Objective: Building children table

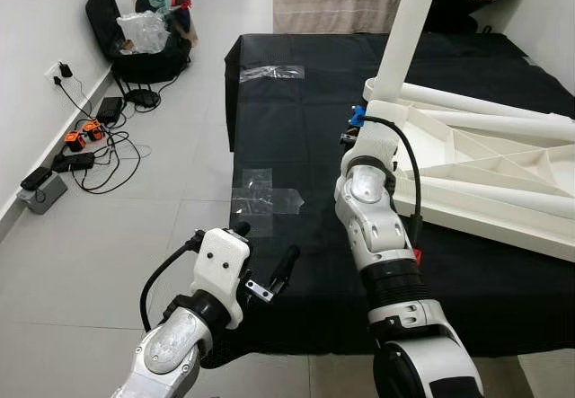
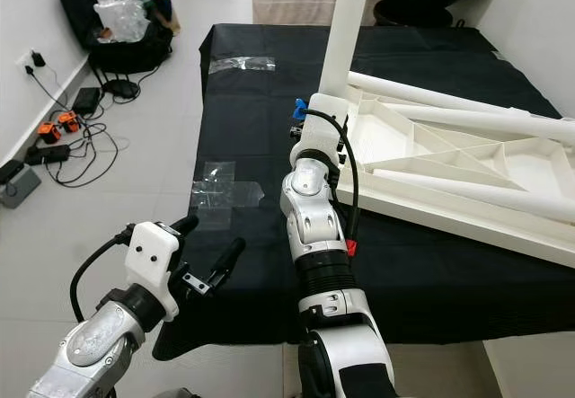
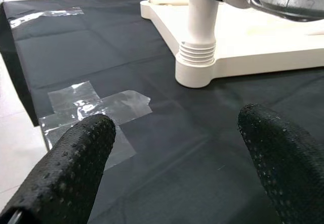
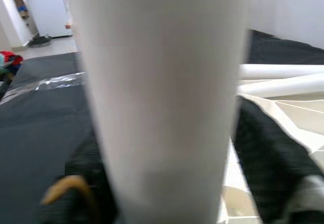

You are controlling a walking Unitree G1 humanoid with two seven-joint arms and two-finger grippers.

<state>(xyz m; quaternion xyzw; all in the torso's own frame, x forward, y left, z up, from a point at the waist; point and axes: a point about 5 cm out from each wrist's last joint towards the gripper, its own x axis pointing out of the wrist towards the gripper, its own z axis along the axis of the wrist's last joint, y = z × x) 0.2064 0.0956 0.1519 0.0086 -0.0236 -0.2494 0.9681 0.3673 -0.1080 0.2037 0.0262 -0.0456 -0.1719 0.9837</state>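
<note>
A white children's table (image 1: 503, 173) lies upside down on a black cloth (image 1: 287, 128). One white table leg (image 1: 409, 30) stands upright in its near left corner, and its ribbed base (image 3: 200, 47) meets the table corner. My right gripper (image 4: 172, 173) is shut on this leg (image 4: 162, 97), with a black finger (image 4: 263, 153) on either side. Three more loose legs (image 2: 449, 88) lie across the table's underside. My left gripper (image 1: 265, 245) hovers open and holds nothing, above the cloth's front left part, well short of the table.
Clear tape patches (image 1: 265, 196) stick to the cloth near its left edge. On the floor to the left lie cables and a power strip (image 1: 81, 146). An open black suitcase with bags (image 1: 144, 30) lies by the wall. Grey tiled floor surrounds the cloth.
</note>
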